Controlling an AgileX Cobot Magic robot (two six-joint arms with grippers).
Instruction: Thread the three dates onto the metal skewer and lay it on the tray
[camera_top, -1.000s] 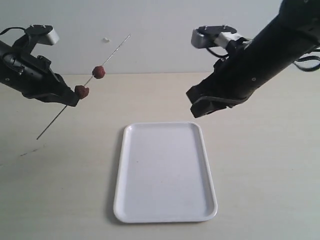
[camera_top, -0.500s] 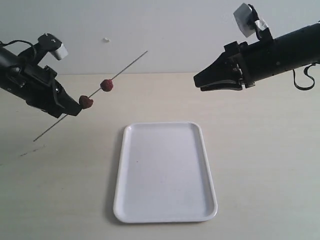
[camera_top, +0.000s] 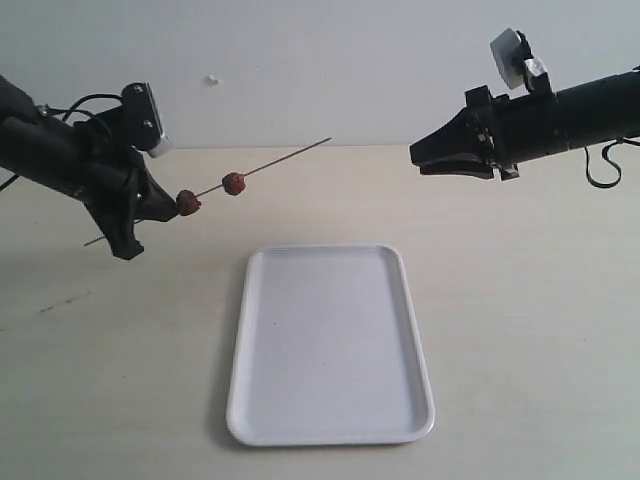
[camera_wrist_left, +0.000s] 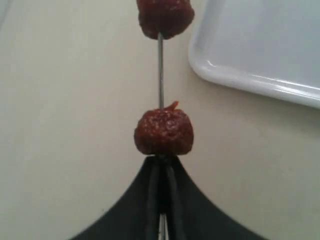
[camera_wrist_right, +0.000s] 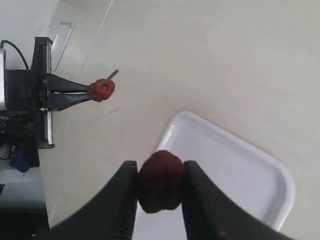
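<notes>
My left gripper (camera_top: 163, 208) (camera_wrist_left: 160, 162) is shut on the thin metal skewer (camera_top: 285, 157) (camera_wrist_left: 160, 70), held above the table left of the tray with its free tip toward the right. Two dates are threaded on it: one (camera_top: 188, 202) (camera_wrist_left: 163, 132) right against the fingertips, the other (camera_top: 234, 183) (camera_wrist_left: 165, 17) a little farther along. My right gripper (camera_top: 416, 155) (camera_wrist_right: 160, 182) hovers at the upper right, shut on the third date (camera_wrist_right: 160, 182), which is hidden between the fingers in the exterior view. The white tray (camera_top: 330, 420) (camera_wrist_right: 280, 180) lies flat on the table with nothing on it.
The beige table (camera_top: 530, 330) spreads round the tray. A pale wall (camera_top: 330, 60) stands behind it. The left arm's black body and cables (camera_top: 60, 150) hang at the far left, and the right arm (camera_top: 580, 115) reaches in from the right.
The left gripper has swung the skewer flatter and moved it right, toward the tray. The right gripper has shifted slightly right and levelled, still holding its date.
</notes>
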